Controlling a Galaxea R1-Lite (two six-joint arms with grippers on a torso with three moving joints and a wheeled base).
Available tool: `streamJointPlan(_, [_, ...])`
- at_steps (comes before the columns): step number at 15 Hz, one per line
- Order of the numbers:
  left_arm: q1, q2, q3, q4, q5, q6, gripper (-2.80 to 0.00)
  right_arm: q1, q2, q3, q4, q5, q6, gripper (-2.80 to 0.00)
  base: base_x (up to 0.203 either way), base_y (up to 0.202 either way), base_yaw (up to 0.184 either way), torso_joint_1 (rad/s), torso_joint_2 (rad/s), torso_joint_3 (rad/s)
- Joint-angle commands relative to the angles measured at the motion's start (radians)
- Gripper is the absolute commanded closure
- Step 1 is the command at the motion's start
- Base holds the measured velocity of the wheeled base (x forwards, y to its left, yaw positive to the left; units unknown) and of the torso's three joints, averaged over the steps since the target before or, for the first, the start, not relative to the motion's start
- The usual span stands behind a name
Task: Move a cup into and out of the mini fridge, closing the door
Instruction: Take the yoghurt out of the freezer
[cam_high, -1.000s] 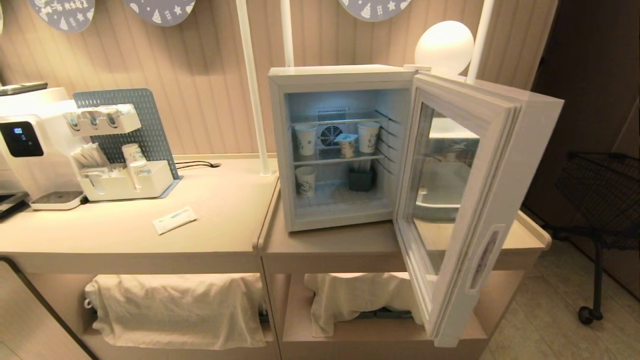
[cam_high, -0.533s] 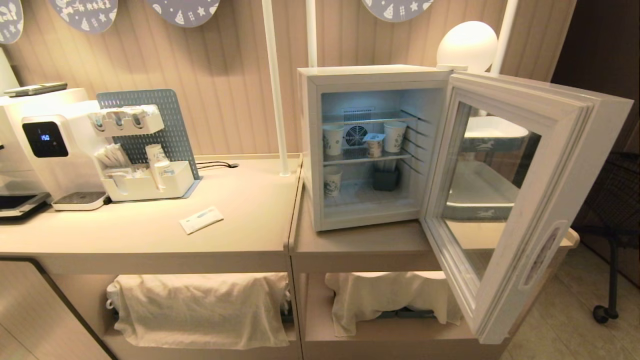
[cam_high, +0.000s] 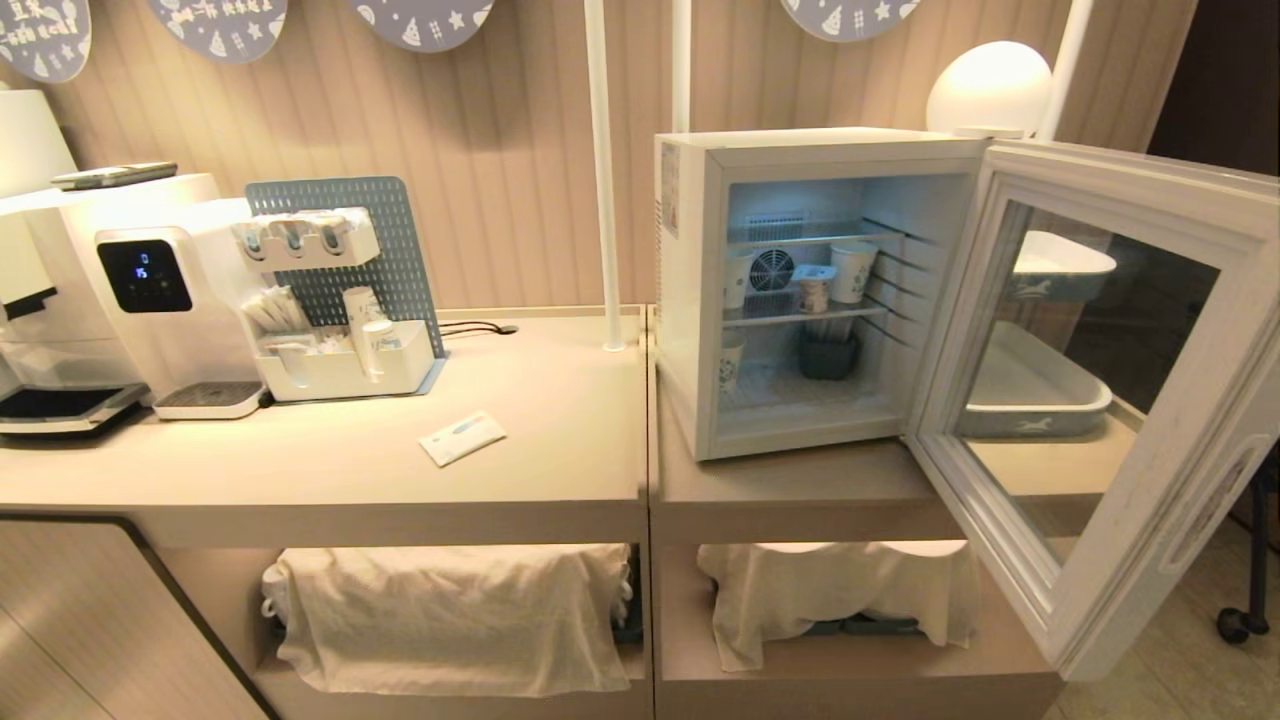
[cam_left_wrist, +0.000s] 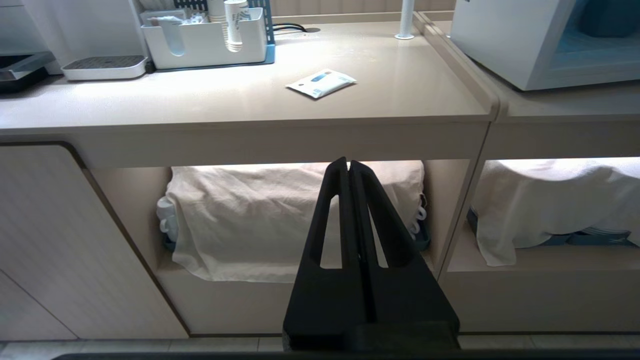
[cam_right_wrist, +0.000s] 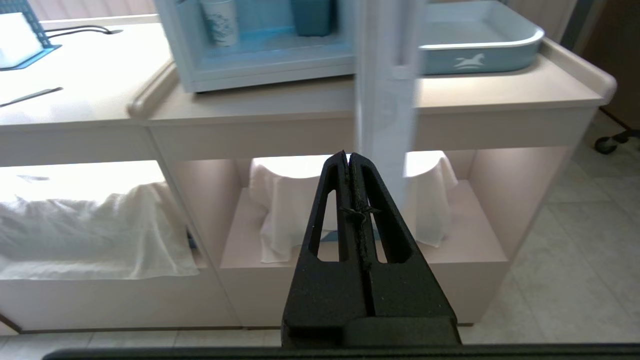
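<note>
The white mini fridge (cam_high: 686, 300) stands on the right-hand counter with its door (cam_high: 1130, 560) swung wide open toward me on the right. Inside, the small squat cup (cam_high: 813, 291) with a pale foil lid sits on the middle wire shelf, in front of the rear fan. Taller paper cups (cam_high: 853, 270) stand beside it and on the fridge floor. Neither arm shows in the head view. My left gripper (cam_left_wrist: 348, 162) is shut and empty, low before the counter's lower shelf. My right gripper (cam_right_wrist: 348, 156) is shut too, below the fridge (cam_right_wrist: 180, 50), near the door's edge (cam_right_wrist: 385, 100).
A pale blue tray (cam_right_wrist: 480, 55) lies on the counter behind the open door. A dark bin (cam_high: 828, 355) sits low inside the fridge. A flat packet (cam_high: 462, 438), a water dispenser (cam_high: 140, 290) and a cup organizer (cam_high: 340, 370) occupy the left counter. A white pole (cam_high: 603, 200) rises beside the fridge.
The whole picture has slid to the right, so the camera has moved leftward. The fridge, its open door and the cups keep their places; both grippers stay shut.
</note>
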Motion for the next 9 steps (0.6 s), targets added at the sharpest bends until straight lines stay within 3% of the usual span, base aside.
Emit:
streamJointPlan(1, [0.0,0.0,0.002,-0.001,0.0,-0.001,0.0,0.0,0.0,0.0,0.0,0.0,0.0,0.0,0.0,0.192,0.002,0.007,0.0,0.005])
streamJointPlan(9, [0.0,0.0,0.0,-0.001,0.0,-0.009,0.0,0.0,0.0,0.0,0.0,0.0,0.0,0.0,0.0,0.186,-0.002,0.001,0.0,0.002])
